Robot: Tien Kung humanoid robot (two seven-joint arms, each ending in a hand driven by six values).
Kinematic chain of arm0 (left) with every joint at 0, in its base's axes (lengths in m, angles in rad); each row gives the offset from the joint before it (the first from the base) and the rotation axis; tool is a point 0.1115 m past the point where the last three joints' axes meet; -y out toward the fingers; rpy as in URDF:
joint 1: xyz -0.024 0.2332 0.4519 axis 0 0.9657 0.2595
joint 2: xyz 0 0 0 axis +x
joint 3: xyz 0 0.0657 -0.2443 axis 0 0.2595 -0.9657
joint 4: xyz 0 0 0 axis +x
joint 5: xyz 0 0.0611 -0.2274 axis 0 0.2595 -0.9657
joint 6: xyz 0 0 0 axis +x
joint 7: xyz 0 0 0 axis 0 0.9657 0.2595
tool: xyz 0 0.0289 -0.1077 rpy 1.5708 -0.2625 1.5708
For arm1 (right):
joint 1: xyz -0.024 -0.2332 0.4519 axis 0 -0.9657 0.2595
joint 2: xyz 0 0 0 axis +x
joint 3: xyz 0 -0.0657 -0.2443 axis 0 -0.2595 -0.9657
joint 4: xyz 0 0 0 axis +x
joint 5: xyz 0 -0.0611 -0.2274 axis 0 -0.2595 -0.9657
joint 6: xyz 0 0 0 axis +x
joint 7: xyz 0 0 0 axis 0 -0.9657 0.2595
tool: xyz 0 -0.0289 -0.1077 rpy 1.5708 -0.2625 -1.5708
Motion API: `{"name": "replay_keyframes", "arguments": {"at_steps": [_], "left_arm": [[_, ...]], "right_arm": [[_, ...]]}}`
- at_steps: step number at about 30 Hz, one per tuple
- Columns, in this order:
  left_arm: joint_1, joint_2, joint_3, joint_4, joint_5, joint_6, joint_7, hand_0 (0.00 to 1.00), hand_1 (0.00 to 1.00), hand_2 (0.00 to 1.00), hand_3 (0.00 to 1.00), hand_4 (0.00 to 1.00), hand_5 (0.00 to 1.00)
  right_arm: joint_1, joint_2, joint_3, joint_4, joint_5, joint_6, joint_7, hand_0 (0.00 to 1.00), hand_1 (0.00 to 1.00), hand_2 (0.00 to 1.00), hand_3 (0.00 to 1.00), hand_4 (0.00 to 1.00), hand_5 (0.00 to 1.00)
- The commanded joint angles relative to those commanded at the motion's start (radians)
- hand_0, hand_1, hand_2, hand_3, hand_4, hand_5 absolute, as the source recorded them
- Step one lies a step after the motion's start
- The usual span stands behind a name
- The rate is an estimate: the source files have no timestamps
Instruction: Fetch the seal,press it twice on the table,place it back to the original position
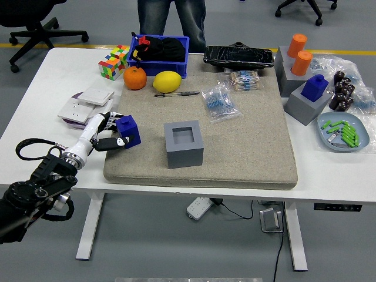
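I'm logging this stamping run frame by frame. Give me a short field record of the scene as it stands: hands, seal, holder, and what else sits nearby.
left hand: shut on the blue seal, at the mat's left edge
blue seal: held low over the beige mat, contact unclear
grey holder: mid-mat, square socket empty
right hand: not in view
second blue seal: seated in a grey block at the right
near the hand: white and purple pads on the table
far side: orange, lemon, pen, blue bin
person: standing behind the table
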Motion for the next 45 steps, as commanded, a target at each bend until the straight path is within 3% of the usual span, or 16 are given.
{"name": "replay_keyframes", "arguments": {"at_steps": [11, 15, 19, 25, 29, 32, 39, 45], "left_arm": [[-0.008, 0.017, -0.028, -0.036, 0.03, 0.004, -0.002, 0.625, 0.459, 0.462, 0.578, 0.669, 0.002], [-0.026, 0.054, -0.071, -0.105, 0.094, 0.004, 0.003, 0.625, 0.461, 0.462, 0.578, 0.67, 0.002], [-0.051, 0.1, -0.125, -0.218, 0.156, -0.011, 0.025, 0.625, 0.462, 0.462, 0.578, 0.672, 0.002], [-0.077, 0.124, -0.162, -0.365, 0.227, -0.056, 0.095, 0.625, 0.465, 0.464, 0.578, 0.671, 0.002], [-0.09, 0.114, -0.153, -0.44, 0.249, -0.072, 0.119, 0.625, 0.465, 0.464, 0.578, 0.671, 0.002], [-0.104, 0.097, -0.123, -0.456, 0.262, -0.081, 0.132, 0.627, 0.465, 0.465, 0.578, 0.673, 0.002], [-0.162, 0.047, -0.024, -0.417, 0.287, -0.091, 0.148, 0.627, 0.466, 0.466, 0.578, 0.674, 0.002], [-0.184, 0.023, 0.003, -0.374, 0.283, -0.089, 0.149, 0.628, 0.465, 0.466, 0.578, 0.679, 0.002]], "right_arm": [[0.003, -0.001, -0.005, 0.0, 0.004, 0.0, 0.001, 0.708, 0.622, 0.621, 0.597, 0.698, 0.486], [0.004, -0.004, -0.006, 0.0, 0.004, -0.001, 0.001, 0.708, 0.623, 0.62, 0.597, 0.698, 0.487], [0.002, -0.007, -0.005, -0.001, 0.002, -0.001, 0.0, 0.708, 0.623, 0.62, 0.596, 0.697, 0.487], [0.001, -0.007, 0.0, 0.0, 0.0, -0.002, 0.001, 0.708, 0.622, 0.62, 0.596, 0.698, 0.488], [-0.001, -0.007, 0.002, 0.0, 0.0, -0.002, 0.001, 0.708, 0.622, 0.62, 0.596, 0.698, 0.488], [-0.002, -0.006, 0.004, -0.001, 0.0, -0.002, 0.001, 0.707, 0.622, 0.62, 0.596, 0.698, 0.487], [0.001, -0.009, 0.005, 0.0, 0.003, -0.003, 0.001, 0.708, 0.622, 0.62, 0.596, 0.697, 0.488], [0.002, -0.009, 0.004, 0.0, 0.004, -0.002, 0.001, 0.708, 0.622, 0.62, 0.597, 0.697, 0.488]]}}
